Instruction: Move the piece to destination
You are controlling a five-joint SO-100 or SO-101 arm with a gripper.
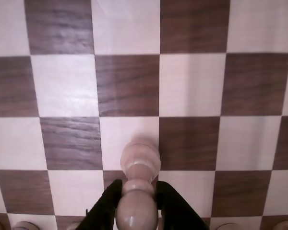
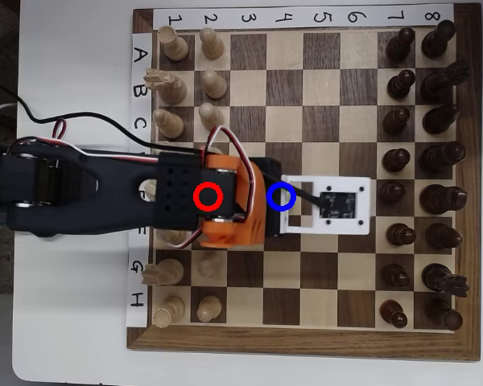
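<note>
In the wrist view my gripper [image 1: 137, 188] is shut on the pale beige pawn [image 1: 140, 160], its black fingers [image 1: 108, 206] clamping the stem below the round head. The pawn's base is over a pale square of the board; I cannot tell whether it touches. In the overhead view the arm [image 2: 105, 197] reaches in from the left over the board's middle and hides both gripper and pawn. The blue ring [image 2: 281, 196] marks the destination square just beyond the orange wrist [image 2: 233, 217], mostly covered by the white camera mount [image 2: 330, 205]. A red ring [image 2: 208, 196] lies on the wrist.
Pale pieces stand in the two left columns [image 2: 213, 44] and dark pieces in the two right columns [image 2: 398, 121] in the overhead view. The tops of pale pieces show at the bottom edge of the wrist view [image 1: 24, 224]. Cables run at the left [image 2: 40, 121].
</note>
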